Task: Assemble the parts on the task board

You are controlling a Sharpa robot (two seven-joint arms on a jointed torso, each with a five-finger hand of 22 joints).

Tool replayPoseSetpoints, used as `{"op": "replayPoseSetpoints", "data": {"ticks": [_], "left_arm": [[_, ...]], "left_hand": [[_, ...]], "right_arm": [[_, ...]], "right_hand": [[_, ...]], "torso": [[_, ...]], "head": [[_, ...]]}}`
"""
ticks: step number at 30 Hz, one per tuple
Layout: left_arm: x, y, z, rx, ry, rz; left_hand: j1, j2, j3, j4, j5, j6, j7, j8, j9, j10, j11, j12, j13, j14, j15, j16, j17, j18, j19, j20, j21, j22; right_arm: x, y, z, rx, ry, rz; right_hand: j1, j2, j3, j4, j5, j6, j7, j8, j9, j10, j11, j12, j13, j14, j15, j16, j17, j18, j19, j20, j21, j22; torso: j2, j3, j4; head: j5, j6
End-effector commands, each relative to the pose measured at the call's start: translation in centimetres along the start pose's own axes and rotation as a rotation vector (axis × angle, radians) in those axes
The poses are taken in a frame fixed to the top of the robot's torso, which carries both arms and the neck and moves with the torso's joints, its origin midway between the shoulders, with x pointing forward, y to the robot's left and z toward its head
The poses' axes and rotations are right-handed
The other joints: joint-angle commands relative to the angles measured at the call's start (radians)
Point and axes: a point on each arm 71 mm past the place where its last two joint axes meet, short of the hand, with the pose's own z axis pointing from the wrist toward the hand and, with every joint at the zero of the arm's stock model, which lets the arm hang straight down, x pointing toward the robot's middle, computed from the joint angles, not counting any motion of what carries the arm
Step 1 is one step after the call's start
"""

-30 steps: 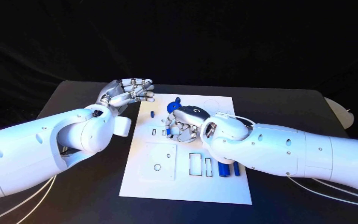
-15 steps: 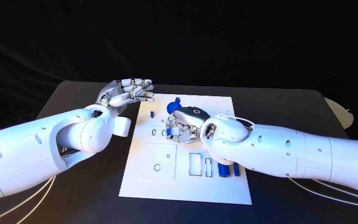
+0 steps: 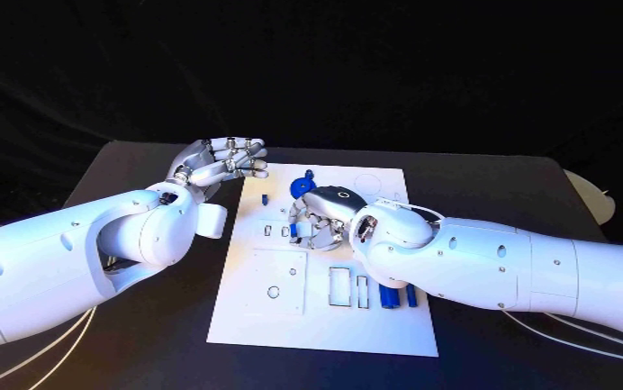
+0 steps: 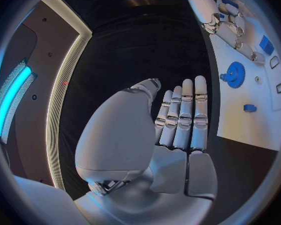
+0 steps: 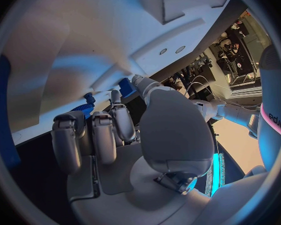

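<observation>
The white task board (image 3: 325, 318) lies in the middle of the table. My right hand (image 3: 325, 214) is curled down over the board's centre. Its thumb and a finger pinch a small blue part (image 3: 297, 228) (image 5: 125, 87) just beside two small slots (image 3: 276, 230). A blue gear (image 3: 305, 181) (image 4: 233, 75) stands on the board just beyond that hand. A small blue peg (image 3: 265, 199) (image 4: 250, 107) sits near the board's left edge. My left hand (image 3: 221, 160) (image 4: 178, 120) is raised off the board's far left corner, fingers straight and side by side, holding nothing.
Two blue parts (image 3: 390, 295) lie side by side near the board's right edge, under my right forearm. A raised square plate (image 3: 279, 280) with holes sits on the board's near left. Bare black table surrounds the board.
</observation>
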Motion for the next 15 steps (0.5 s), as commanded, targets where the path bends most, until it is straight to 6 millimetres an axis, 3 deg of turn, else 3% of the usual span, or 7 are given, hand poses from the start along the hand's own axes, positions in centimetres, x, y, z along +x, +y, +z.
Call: {"op": "replayPoseSetpoints", "data": {"ticks": [1, 3, 6, 8, 11, 14, 15], "left_arm": [[0.2, -0.1, 0.0, 0.006, 0.02, -0.008], [0.2, -0.1, 0.0, 0.005, 0.019, -0.008], [0.2, 0.0, 0.0, 0.001, 0.02, -0.004], [0.1, 0.0, 0.0, -0.006, 0.025, 0.012], [0.2, 0.3, 0.1, -0.032, 0.058, 0.063], [0.4, 0.7, 0.2, -0.076, 0.103, 0.142], [0.4, 0.9, 0.2, -0.102, 0.125, 0.177]], "left_hand": [[0.007, 0.003, 0.004, 0.001, -0.006, 0.001, 0.001, -0.004, 0.002, 0.006, -0.003, -0.005, 0.001, 0.001, -0.001, -0.004, 0.001, 0.009, -0.004, 0.0, 0.003, 0.001], [0.007, 0.003, 0.004, 0.001, -0.006, 0.001, 0.001, -0.004, 0.002, 0.006, -0.003, -0.005, 0.001, 0.001, -0.001, -0.004, 0.001, 0.009, -0.004, 0.0, 0.003, 0.001], [0.008, 0.002, 0.004, 0.001, -0.006, 0.001, 0.001, -0.004, 0.002, 0.007, -0.003, -0.006, 0.001, 0.001, -0.001, -0.004, 0.002, 0.009, -0.005, 0.0, 0.004, 0.002], [0.005, 0.002, 0.004, 0.002, -0.006, 0.002, 0.001, -0.004, 0.002, 0.009, -0.003, -0.006, 0.001, 0.003, -0.002, -0.003, 0.003, 0.009, -0.006, 0.0, 0.007, 0.003], [-0.034, -0.003, -0.007, 0.023, -0.009, 0.001, -0.002, -0.006, 0.003, 0.041, -0.012, 0.002, 0.007, 0.05, -0.014, 0.031, 0.029, 0.013, 0.001, -0.005, 0.035, 0.019], [-0.076, 0.0, -0.02, 0.029, -0.01, 0.003, -0.003, -0.006, 0.004, 0.062, -0.017, 0.01, 0.011, 0.076, -0.02, 0.056, 0.048, 0.014, 0.01, -0.008, 0.049, 0.025], [-0.144, 0.009, -0.043, 0.024, -0.01, 0.025, -0.013, 0.006, 0.009, 0.103, -0.031, 0.034, 0.023, 0.167, -0.038, 0.134, 0.092, 0.016, 0.058, -0.023, 0.093, 0.047]], "right_arm": [[-0.3, 0.3, -0.2, -0.026, -0.052, 0.001], [-0.5, 0.4, -0.3, -0.036, -0.073, 0.007], [-0.8, 0.6, -0.7, -0.053, -0.113, 0.019], [-1.5, 0.6, -1.2, -0.074, -0.167, 0.045], [-2.9, 0.2, -2.0, -0.098, -0.242, 0.118], [-4.5, -0.8, -2.7, -0.091, -0.288, 0.221], [-5.2, -1.3, -2.9, -0.078, -0.302, 0.268]], "right_hand": [[-0.011, 0.004, -0.05, 0.02, 0.003, -0.012, 0.001, -0.006, -0.006, -0.008, 0.005, -0.004, 0.037, 0.091, 0.011, -0.003, 0.209, -0.007, 0.103, 0.01, 0.005, 0.263], [0.009, 0.021, -0.144, 0.044, 0.003, -0.016, 0.007, -0.006, -0.014, -0.011, 0.004, -0.003, 0.038, 0.091, 0.013, -0.002, 0.211, -0.007, 0.103, 0.014, 0.005, 0.263], [0.013, 0.042, -0.206, 0.047, -0.009, -0.022, 0.007, -0.007, -0.02, -0.013, 0.009, -0.004, 0.037, 0.09, 0.015, -0.003, 0.209, -0.007, 0.103, 0.015, 0.005, 0.263], [0.013, 0.042, -0.206, 0.047, -0.009, -0.022, 0.007, -0.007, -0.02, -0.013, 0.009, -0.004, 0.037, 0.09, 0.015, -0.003, 0.209, -0.007, 0.103, 0.015, 0.005, 0.263], [0.063, 0.074, -0.224, 0.042, 0.019, -0.028, 0.009, -0.011, -0.029, -0.007, 0.01, 0.003, 0.042, 0.089, 0.017, -0.005, 0.205, -0.007, 0.103, 0.016, 0.005, 0.263], [0.067, 0.097, -0.218, 0.047, 0.001, 0.012, -0.001, 0.012, -0.025, -0.008, 0.003, 0.001, 0.041, 0.088, 0.011, -0.007, 0.198, -0.003, 0.093, 0.013, -0.009, 0.253], [0.063, 0.101, -0.218, 0.048, -0.01, 0.01, -0.001, 0.012, -0.026, -0.009, 0.002, 0.0, 0.039, 0.087, 0.01, -0.008, 0.196, -0.002, 0.091, 0.012, -0.011, 0.251]], "torso": [[0.0, 0.0002, -0.0004], [0.0, 0.0005, -0.0003], [-0.001, 0.001, 0.0], [-0.002, 0.0016, 0.0001], [-0.004, 0.0013, -0.0007], [-0.005, 0.001, -0.0021], [-0.005, 0.0011, -0.0021]], "head": [[0.0, 0.001], [-0.001, 0.002], [-0.001, 0.001], [0.001, 0.001], [0.003, 0.002], [0.005, 0.004], [0.006, 0.005]]}}
